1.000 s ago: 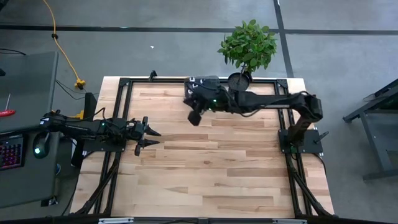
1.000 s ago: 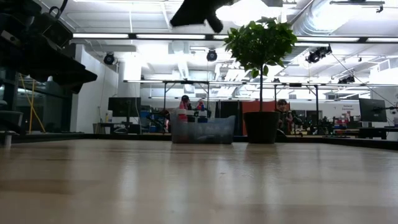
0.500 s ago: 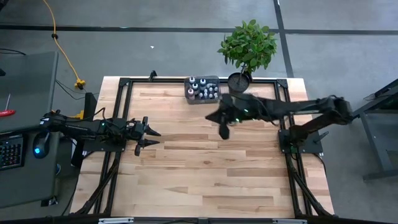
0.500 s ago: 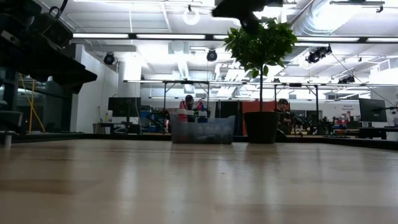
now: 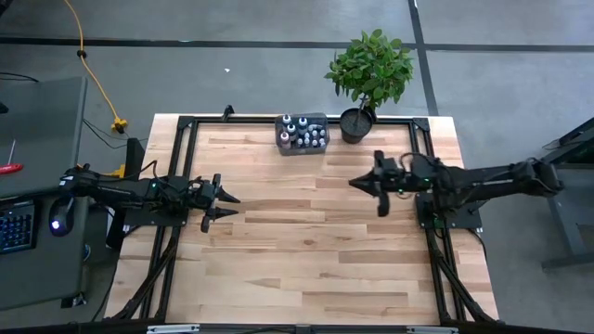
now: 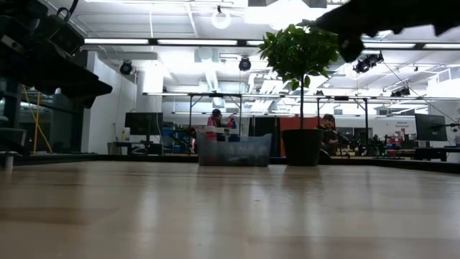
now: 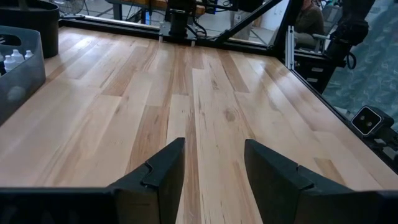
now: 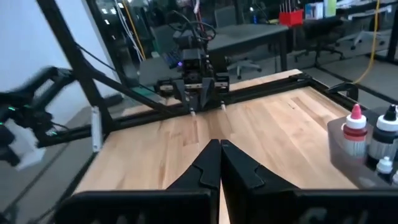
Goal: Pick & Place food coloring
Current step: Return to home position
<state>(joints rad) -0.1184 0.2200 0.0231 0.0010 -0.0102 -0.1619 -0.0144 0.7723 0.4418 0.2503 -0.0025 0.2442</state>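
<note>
The food coloring bottles [image 5: 303, 133] stand upright in a grey tray [image 5: 316, 148] at the table's far edge, beside a potted plant. In the right wrist view some bottles [image 8: 370, 140] show red, white and dark caps. My right gripper [image 5: 354, 183] hangs shut above the table's right half, nearer than the tray and to its right, its fingers [image 8: 219, 163] closed together on nothing. My left gripper [image 5: 225, 199] waits open over the table's left side, its view showing bare wood between its fingers [image 7: 210, 163] and the tray [image 7: 18, 74] at the side.
A potted green plant [image 5: 369, 70] stands right of the tray at the far edge; in the low view its pot [image 6: 302, 147] sits next to the tray [image 6: 233, 150]. A black frame [image 5: 186, 125] borders the table. Bare wood [image 5: 306, 250] fills the middle and near side. People show in the room behind.
My right gripper has drawn back from over the tray at the far edge, moving toward the table's right and near side as its arm folded back. The tray and its bottles, covered before, now show in full. The left arm has kept still.
</note>
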